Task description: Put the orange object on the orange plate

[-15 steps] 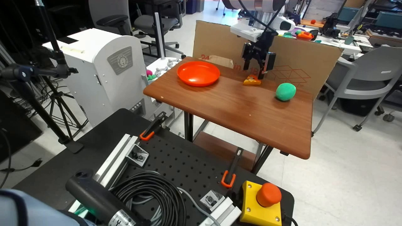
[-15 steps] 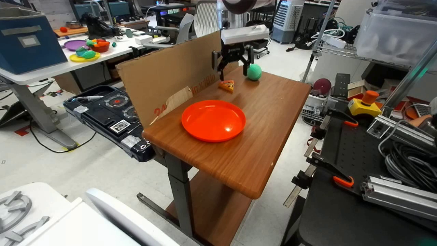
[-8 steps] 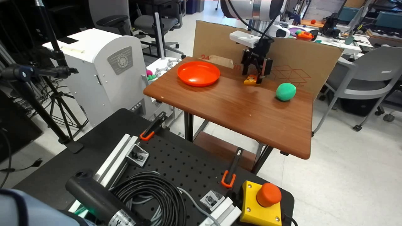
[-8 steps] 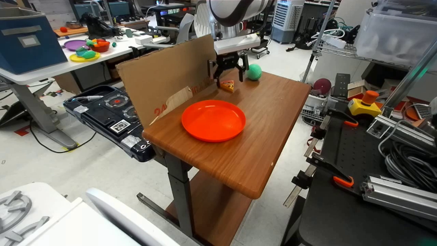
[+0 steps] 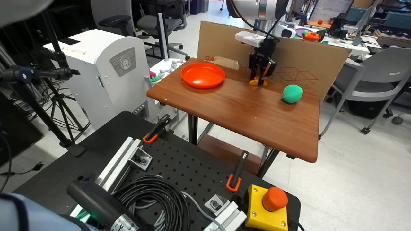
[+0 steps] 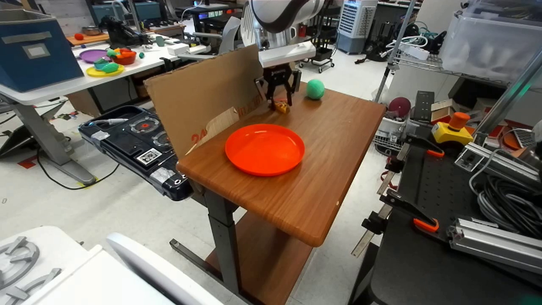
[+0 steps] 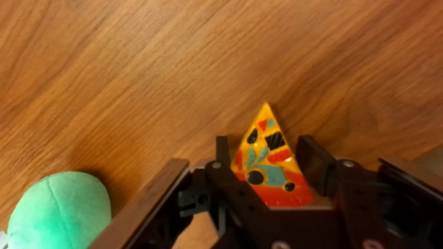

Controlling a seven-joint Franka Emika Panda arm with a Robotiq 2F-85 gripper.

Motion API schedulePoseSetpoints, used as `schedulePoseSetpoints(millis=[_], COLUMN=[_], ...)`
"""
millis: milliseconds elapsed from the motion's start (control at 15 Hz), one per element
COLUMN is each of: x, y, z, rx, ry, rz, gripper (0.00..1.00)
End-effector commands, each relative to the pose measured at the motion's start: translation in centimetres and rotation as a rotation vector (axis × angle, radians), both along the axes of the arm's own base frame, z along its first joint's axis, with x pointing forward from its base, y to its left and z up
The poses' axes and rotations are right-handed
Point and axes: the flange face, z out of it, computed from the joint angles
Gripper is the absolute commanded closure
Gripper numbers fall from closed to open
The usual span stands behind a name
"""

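Pizza slice (image 7: 273,169), mostly orange and yellow with patches of red, black and grey-green, sits on the brown wood-grained surface (image 5: 240,106) between the two fingers of the gripper (image 7: 265,148). In the wrist view its narrow tip reaches out past the fingertips, and its broad red end lies toward the gripper's body. One finger stands close by each slanting edge; whether they squeeze the slice or only flank it, I cannot tell. The arm (image 5: 261,9) hangs above, and in both exterior views the gripper points downward and hides part of the slice. The orange plate (image 6: 264,150) rests on the same surface, well apart from the slice and near one end, its shallow dish facing up. On the opposite side of the slice is a green ball (image 5: 292,93), apart from the gripper; the wrist view shows a seam running over it. Upright along a long edge of the surface stands a sheet of cardboard (image 5: 224,41) with red print, near the gripper. In the foreground of an exterior view, a black bench (image 5: 199,173) carries a coil of black cable (image 5: 175,195), two clamps (image 5: 239,166) with orange ends, and a yellow box (image 5: 264,219) topped by an orange button (image 5: 275,199).
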Motion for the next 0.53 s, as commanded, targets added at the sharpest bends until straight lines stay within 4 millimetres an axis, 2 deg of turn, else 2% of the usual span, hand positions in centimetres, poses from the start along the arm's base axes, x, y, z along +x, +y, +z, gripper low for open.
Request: schedulePoseSetpoints(millis=[0,133,267,333,467], x=[0.4,-0.1,-1.1,-1.7,-1.9], y=[-0.2,0.2,2.1,3.5,5.6], z=[0.3,1.3,3.6,5.4,7.7], rx=[0.008,0.036,0.043,0.036,0.061], ry=[0.023,0.030,-0.002,-0.046,-0.117], rz=[-0.016,-0.019,0.036,0.073,0.135], gripper=[0.73,0.75,0.75,0.75,0.75])
